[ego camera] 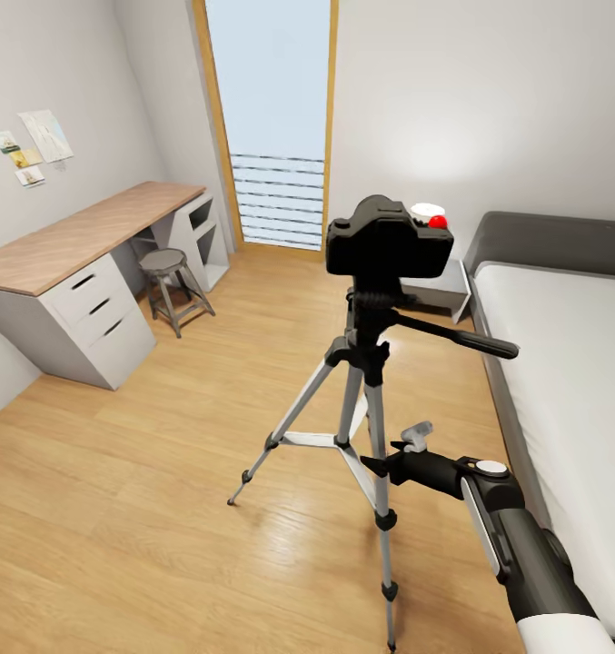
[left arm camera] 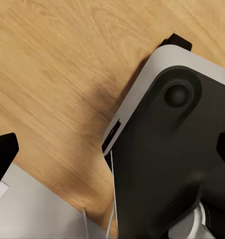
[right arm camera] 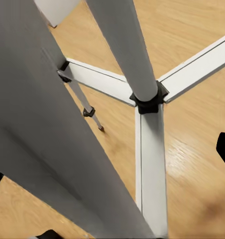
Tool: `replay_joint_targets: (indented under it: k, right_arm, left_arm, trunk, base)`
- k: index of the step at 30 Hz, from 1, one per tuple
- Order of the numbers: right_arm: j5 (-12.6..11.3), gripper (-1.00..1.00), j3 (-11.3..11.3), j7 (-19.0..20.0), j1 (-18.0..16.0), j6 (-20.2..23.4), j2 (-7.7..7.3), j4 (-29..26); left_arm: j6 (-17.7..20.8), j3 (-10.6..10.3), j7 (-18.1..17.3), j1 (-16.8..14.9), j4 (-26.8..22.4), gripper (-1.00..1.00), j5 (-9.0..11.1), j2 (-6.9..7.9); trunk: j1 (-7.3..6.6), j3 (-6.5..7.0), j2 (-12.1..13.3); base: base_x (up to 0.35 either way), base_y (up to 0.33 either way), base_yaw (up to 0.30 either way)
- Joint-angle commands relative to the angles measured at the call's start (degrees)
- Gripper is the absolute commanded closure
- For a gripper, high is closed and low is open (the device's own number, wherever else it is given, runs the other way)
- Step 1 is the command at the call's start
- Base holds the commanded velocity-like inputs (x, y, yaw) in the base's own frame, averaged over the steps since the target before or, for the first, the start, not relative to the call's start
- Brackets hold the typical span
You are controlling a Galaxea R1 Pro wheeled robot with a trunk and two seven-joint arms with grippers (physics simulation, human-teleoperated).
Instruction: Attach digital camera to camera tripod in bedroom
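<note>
Three silver legs of the tripod [ego camera: 366, 400] stand on the wood floor [ego camera: 116, 509] mid-room, and the camera [ego camera: 389, 241], red button at its 2 o'clock corner, sits on the tripod's head with the pan handle pointing to 3 o'clock. Right hand [ego camera: 393, 454] hangs low, just beside the front leg at the tripod's 5 o'clock, fingers spread wide and holding nothing. Left hand's spread I cannot tell; bed [ego camera: 570, 381] lies at 3 o'clock, stool [ego camera: 166, 272] and surface [ego camera: 80, 232] at 10 o'clock.
</note>
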Motion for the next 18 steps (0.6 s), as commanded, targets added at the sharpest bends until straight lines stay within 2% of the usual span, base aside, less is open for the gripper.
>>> replay_joint_targets:
  k: [1,7,18]
  right_arm:
    - [0.6,-1.0,-0.1,0.54,-0.05,0.13,0.02,-0.07]
    - [0.6,-1.0,-0.17,0.55,-0.05,0.22,0.02,-0.07]
    - [0.6,-1.0,-0.1,0.55,-0.05,0.22,-0.02,-0.07]
  left_arm:
    - [0.19,-0.48,0.17,-0.04,-0.02,-1.0,0.42,-0.04]
    - [0.15,-0.47,0.2,-0.04,-0.02,-1.0,0.42,-0.27]
    - [0.24,-0.45,0.17,-0.04,-0.02,-1.0,0.42,-0.21]
  trunk:
    - [0.02,-0.09,-0.1]
    - [0.02,-0.09,-0.1]
    - [0.02,-0.09,-0.1]
  base:
    - [-0.071,-0.021,0.0]
    - [-0.215,-0.004,0.0]
    - [-0.023,0.0,0.0]
